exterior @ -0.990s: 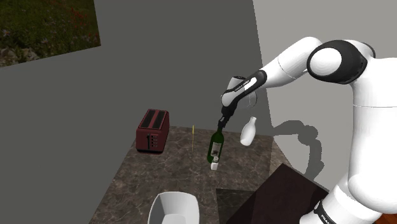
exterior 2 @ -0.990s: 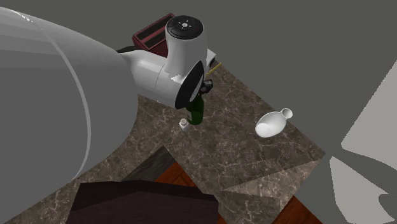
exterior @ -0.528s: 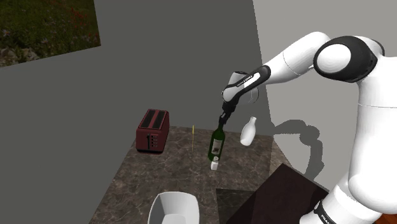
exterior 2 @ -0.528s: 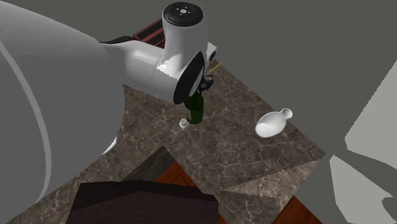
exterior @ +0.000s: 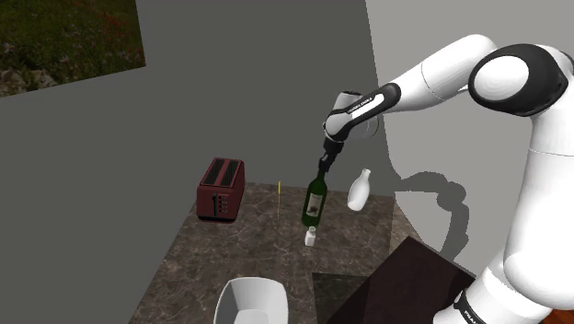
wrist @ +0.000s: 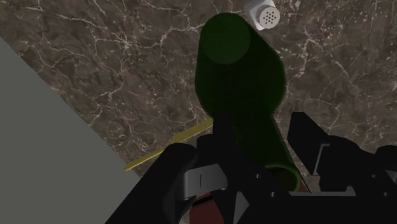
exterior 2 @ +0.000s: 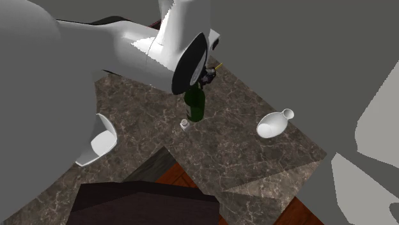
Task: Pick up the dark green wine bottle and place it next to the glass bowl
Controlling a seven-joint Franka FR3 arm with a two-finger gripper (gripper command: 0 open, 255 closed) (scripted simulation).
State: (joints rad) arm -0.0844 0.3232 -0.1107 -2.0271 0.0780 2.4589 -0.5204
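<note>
The end effector [exterior: 322, 167] is clenched on the neck of the dark green wine bottle [exterior: 315, 202]. In the wrist view the two black fingers [wrist: 224, 130] press against either side of that neck.

The wine bottle [exterior 2: 195, 105] hangs nearly upright from the grasp. In the shoulder view its base appears raised clear of the dark marbled worktop [exterior: 230, 253]. A small white shaker [exterior: 311, 237] stands on the worktop just beneath and beside the base. A thin yellow stick [exterior: 279, 207] lies near the bottle on the shoulder view's left.

Further out, a white vase [exterior: 360, 190] is on the shoulder view's right of the bottle and a dark red toaster [exterior: 221, 188] is on its left, against the grey wall.

The white bowl [exterior: 253, 302] sits at the near edge of the worktop, well apart from the bottle.
</note>
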